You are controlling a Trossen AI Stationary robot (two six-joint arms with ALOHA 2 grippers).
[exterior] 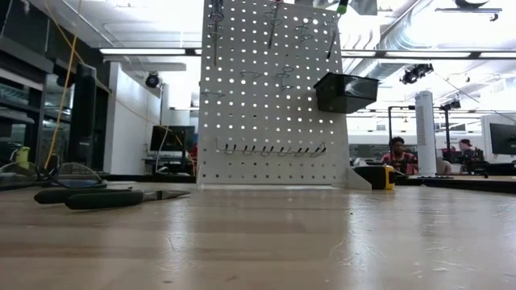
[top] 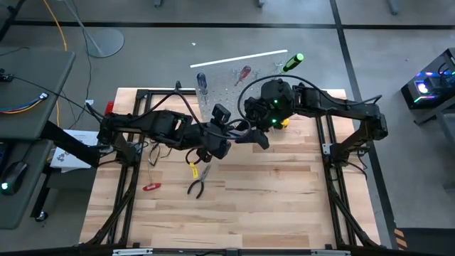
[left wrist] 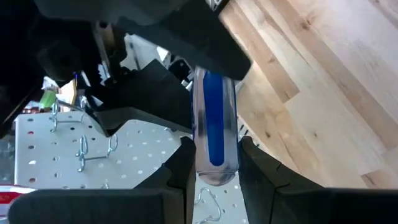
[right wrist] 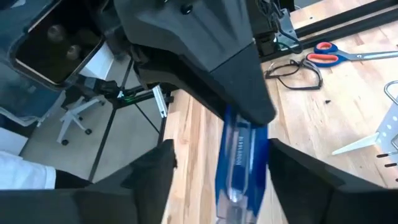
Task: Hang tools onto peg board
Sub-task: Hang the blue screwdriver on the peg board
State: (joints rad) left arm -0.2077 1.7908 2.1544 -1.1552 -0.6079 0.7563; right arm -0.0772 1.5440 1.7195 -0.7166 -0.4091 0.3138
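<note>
Blue-handled screwdriver (left wrist: pixel 214 127) clamped, mid-air.

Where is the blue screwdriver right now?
The blue screwdriver is held in the left gripper above the middle of the table, just in front of the peg board, with the right gripper's open fingers on either side of it.

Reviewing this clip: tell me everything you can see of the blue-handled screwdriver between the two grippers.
The blue-handled screwdriver has a clear plastic-looking handle with a blue core and a rounded butt end; its shaft is hidden. The left gripper clamps the handle between its dark fingers, above the wooden table in front of the peg board. The right gripper straddles the same handle, its fingers standing clear of it on either side.
</note>
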